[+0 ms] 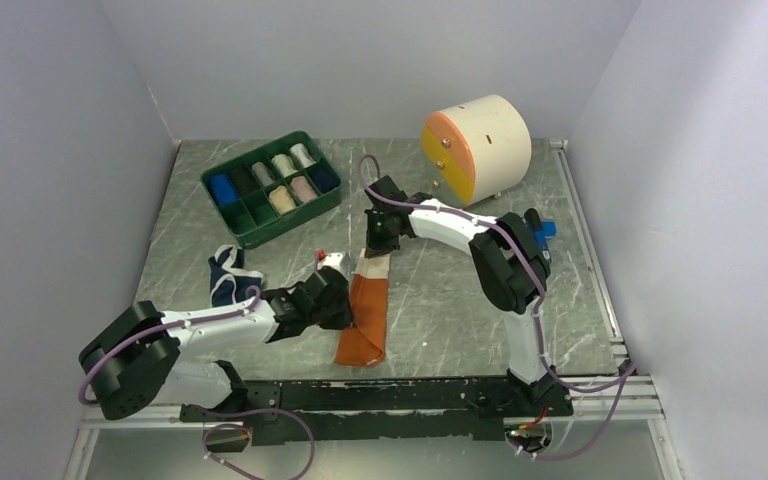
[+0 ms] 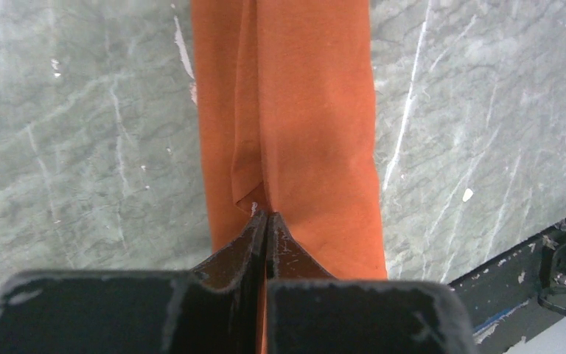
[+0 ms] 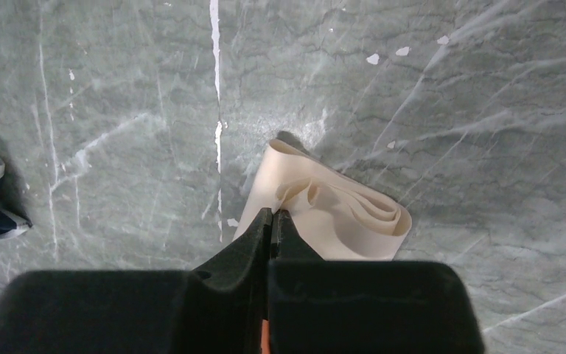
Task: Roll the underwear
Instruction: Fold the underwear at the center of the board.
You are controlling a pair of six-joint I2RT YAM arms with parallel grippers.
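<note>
Orange underwear (image 1: pixel 362 325) is found near the middle of the counter (image 1: pixel 440 310). It is laid as 1 long narrow strip with the sides folded inward, running from the near edge toward the back. The near end lies flat and free. About midway along the strip's left side the left gripper (image 2: pixel 267 221) is set, jaws closed together on a pinch of the folded flap; orange cloth is seen between the fingers in the left wrist view. Off to the left, apart from the strip, the navy underwear (image 1: pixel 227 277) lies crumpled and untouched. At the strip's far end the cream waistband (image 3: pixel 339 214) is seen curled in loose layers. The right gripper (image 3: pixel 271 220) is clamped narrow on its edge, and a sliver of orange shows between the fingers. Folding is judged done and rolling only begun, from the waistband end, with 1 of 2 garments in hand. The next move is judged to call for the curl to be turned toward the near end and kept tight, the strip being held flat so the folds are not sprung open. Farther back, a green tray (image 1: pixel 295 220) of cloth rolls (image 1: pixel 282 198) and a cream drum (image 1: pixel 490 135) are noted.
</note>
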